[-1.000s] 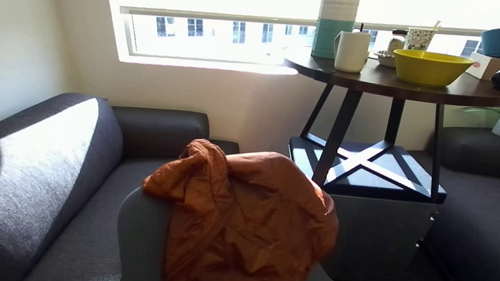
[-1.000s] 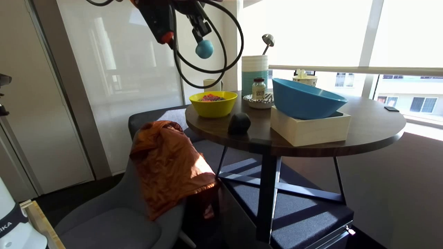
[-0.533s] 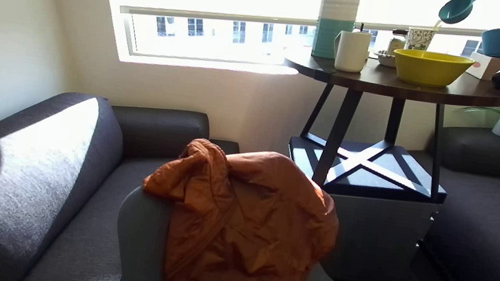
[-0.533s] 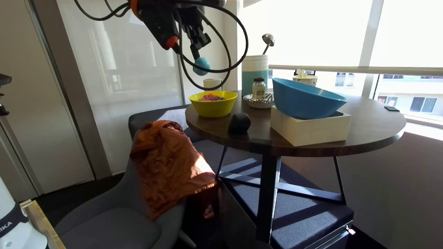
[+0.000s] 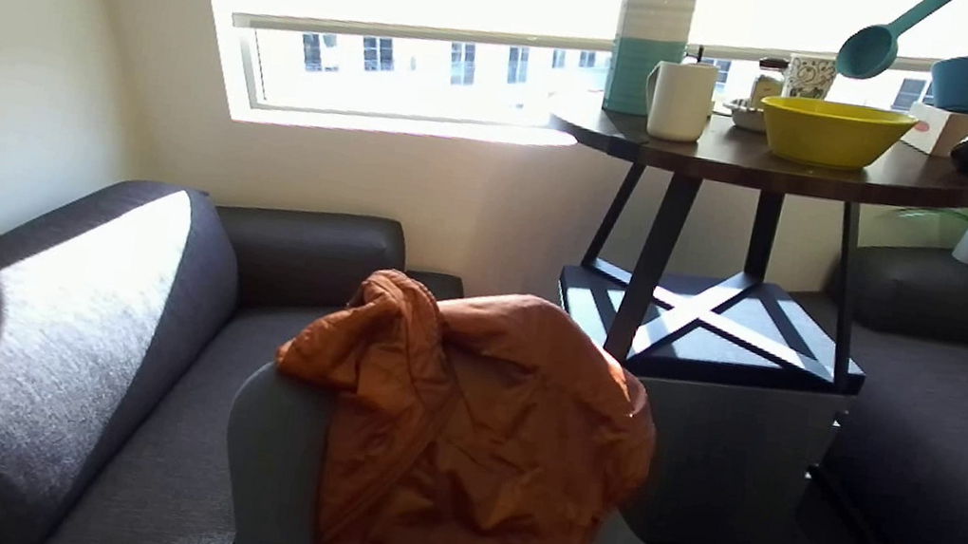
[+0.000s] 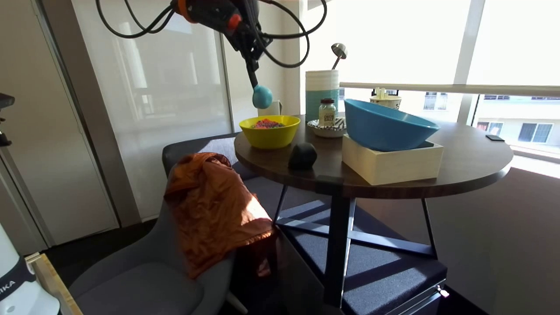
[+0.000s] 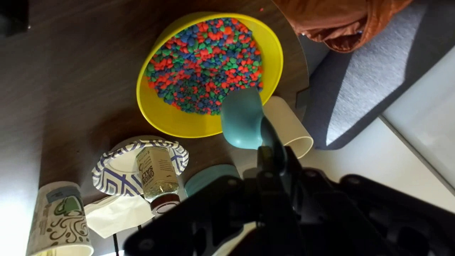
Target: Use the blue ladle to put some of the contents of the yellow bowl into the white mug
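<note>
My gripper (image 7: pixel 279 160) is shut on the thin handle of the blue ladle (image 7: pixel 241 117); the arm reaches in from the top in an exterior view (image 6: pixel 252 63). Both exterior views show the ladle's teal scoop (image 5: pixel 867 53) hanging above the yellow bowl (image 5: pixel 835 137), clear of its rim. Small red, blue and green pieces (image 7: pixel 202 64) fill much of the bowl. Whether the scoop holds any pieces I cannot tell. Beside the bowl stands the white mug (image 5: pixel 682 100), upright; in an exterior view the scoop and bowl partly cover the mug (image 6: pixel 276 109).
Near the bowl are a patterned paper bowl (image 7: pixel 121 170) with an onion salt jar (image 7: pixel 156 170), a paper cup (image 7: pixel 60 220) and a tall teal-and-white container (image 5: pixel 648 57). A black object (image 6: pixel 302 156) and a blue bowl (image 6: pixel 385 127) on a wooden box (image 6: pixel 393 166) share the round table (image 6: pixel 463 162).
The arm has come down and its wrist has turned, with the ladle still held. The scoop has dropped closer to the yellow bowl. Bowl and mug have stayed put.
</note>
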